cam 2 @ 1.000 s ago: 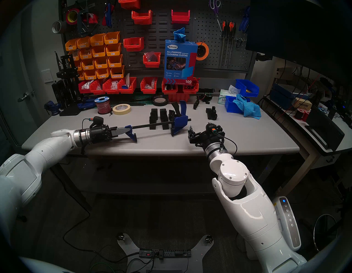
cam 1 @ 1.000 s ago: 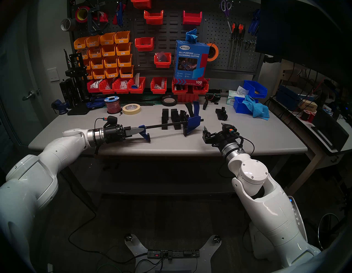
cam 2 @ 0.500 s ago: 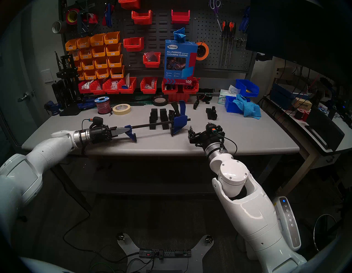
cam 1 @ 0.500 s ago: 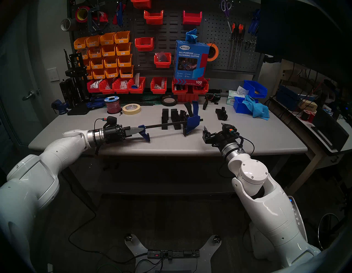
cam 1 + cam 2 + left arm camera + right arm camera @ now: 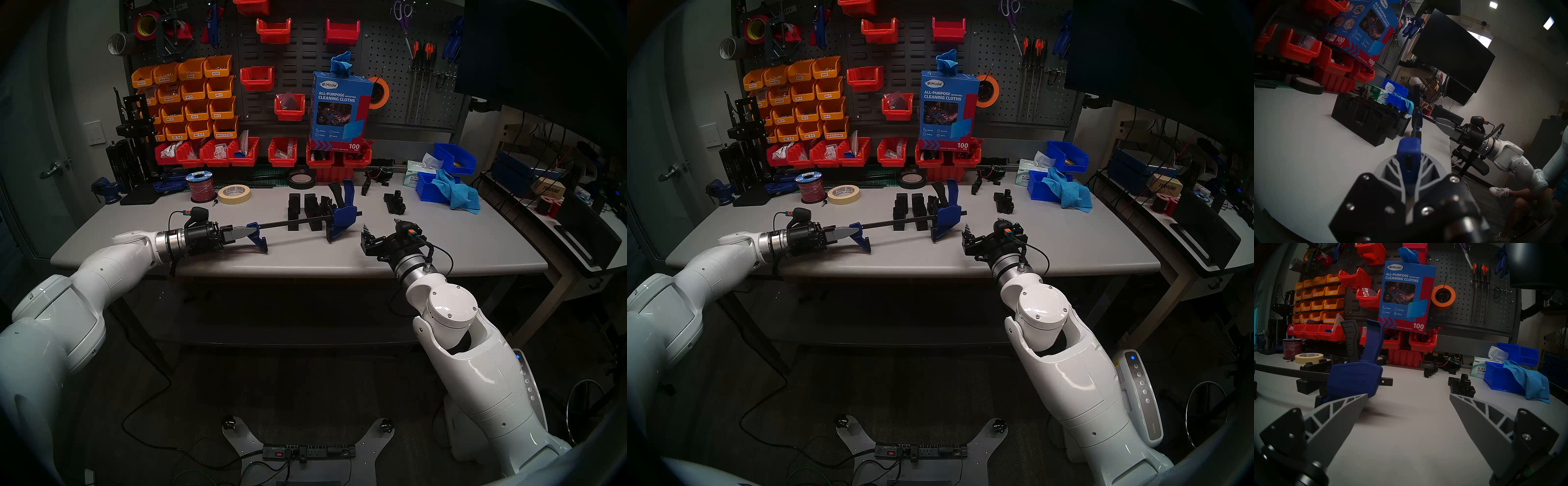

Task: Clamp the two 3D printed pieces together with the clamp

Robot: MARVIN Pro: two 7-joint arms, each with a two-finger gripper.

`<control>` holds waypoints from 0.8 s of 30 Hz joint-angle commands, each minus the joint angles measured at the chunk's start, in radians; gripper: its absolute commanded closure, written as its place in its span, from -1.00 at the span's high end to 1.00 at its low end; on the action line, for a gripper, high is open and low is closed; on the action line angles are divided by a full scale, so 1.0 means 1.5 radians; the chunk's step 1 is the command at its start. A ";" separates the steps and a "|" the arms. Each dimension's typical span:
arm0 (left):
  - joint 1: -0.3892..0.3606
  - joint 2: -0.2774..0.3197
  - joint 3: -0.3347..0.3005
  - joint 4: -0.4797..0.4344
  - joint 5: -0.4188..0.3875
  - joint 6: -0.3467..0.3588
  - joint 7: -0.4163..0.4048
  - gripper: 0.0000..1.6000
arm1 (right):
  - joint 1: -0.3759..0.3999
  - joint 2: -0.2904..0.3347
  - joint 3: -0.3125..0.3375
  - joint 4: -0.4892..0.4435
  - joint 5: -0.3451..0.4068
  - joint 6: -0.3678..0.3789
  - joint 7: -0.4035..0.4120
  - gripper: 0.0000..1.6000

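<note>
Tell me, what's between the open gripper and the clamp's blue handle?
Nothing: just bare table between the right gripper and the clamp, seen in the right wrist view.

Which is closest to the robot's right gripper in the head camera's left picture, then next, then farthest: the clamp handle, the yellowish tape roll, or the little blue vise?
From the right gripper:
1. Clamp handle, just left.
2. Tape roll, farther left, toward the back.
3. Vise, far left corner.

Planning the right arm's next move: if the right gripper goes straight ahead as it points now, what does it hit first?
Probably nothing soon: the open right gripper faces bare table. The clamp sits left of its line, the notched black part right. Depth unclear.
</note>
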 commanded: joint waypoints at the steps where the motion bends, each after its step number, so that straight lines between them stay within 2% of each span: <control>1: -0.017 0.002 0.001 -0.002 -0.011 -0.003 0.000 -1.00 | 0.002 0.000 0.000 -0.008 0.000 -0.001 0.000 1.00; 24: -0.019 0.003 0.011 -0.002 -0.021 -0.005 0.000 -1.00 | 0.003 0.000 -0.002 -0.011 -0.001 0.001 0.001 1.00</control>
